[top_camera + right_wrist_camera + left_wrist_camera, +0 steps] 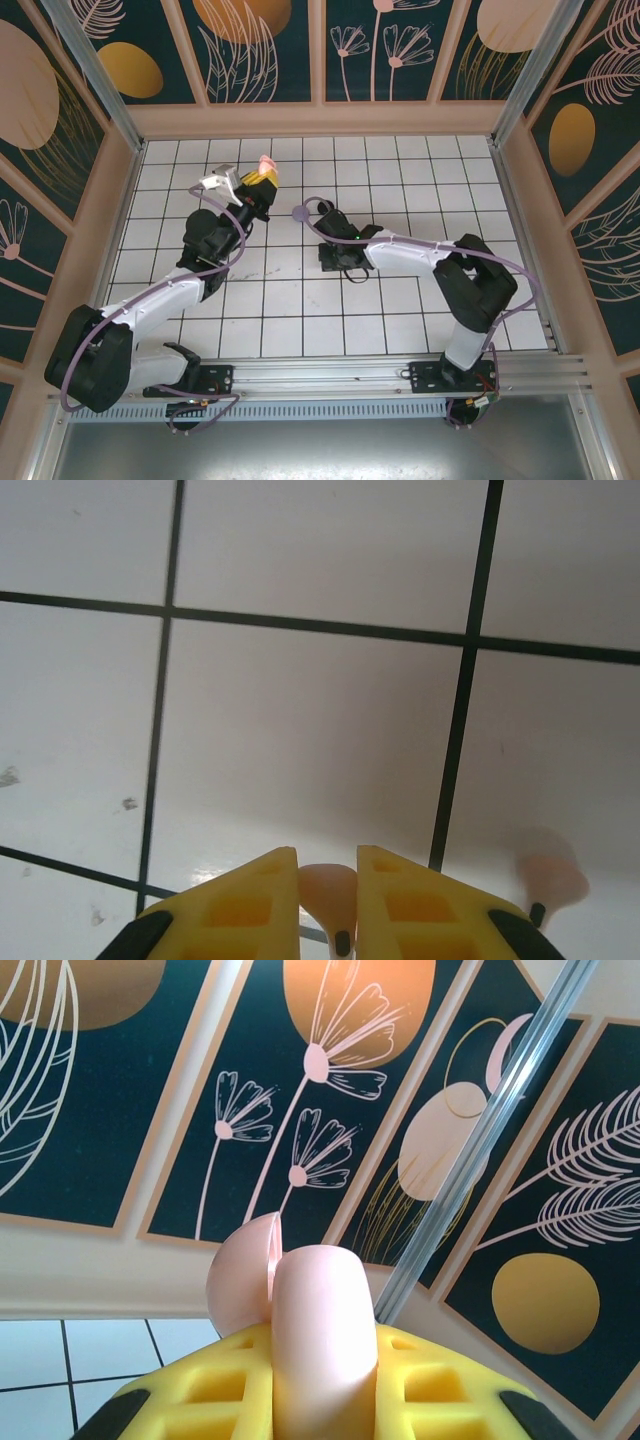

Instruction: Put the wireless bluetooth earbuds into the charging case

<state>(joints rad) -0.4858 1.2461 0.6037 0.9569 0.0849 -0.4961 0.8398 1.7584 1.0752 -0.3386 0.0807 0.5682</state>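
Observation:
The pale pink charging case (325,1340) stands upright between the yellow fingers (440,1385) of my left gripper (325,1335), which is shut on it. Its lid (245,1280) is swung open to the left. In the top view the left gripper (262,185) holds the case (266,162) raised at the back of the tiled floor. My right gripper (328,858) points down close over the tiles and is opening around a pale pink earbud (330,892). A second pink earbud (552,878) lies on the floor to its right. The right gripper (335,260) sits mid-floor.
The floor is white tiles with dark grout (400,300), boxed in by beige-framed floral wall panels (260,40) and aluminium corner posts (480,1150). A purple cable (300,213) loops beside the right wrist.

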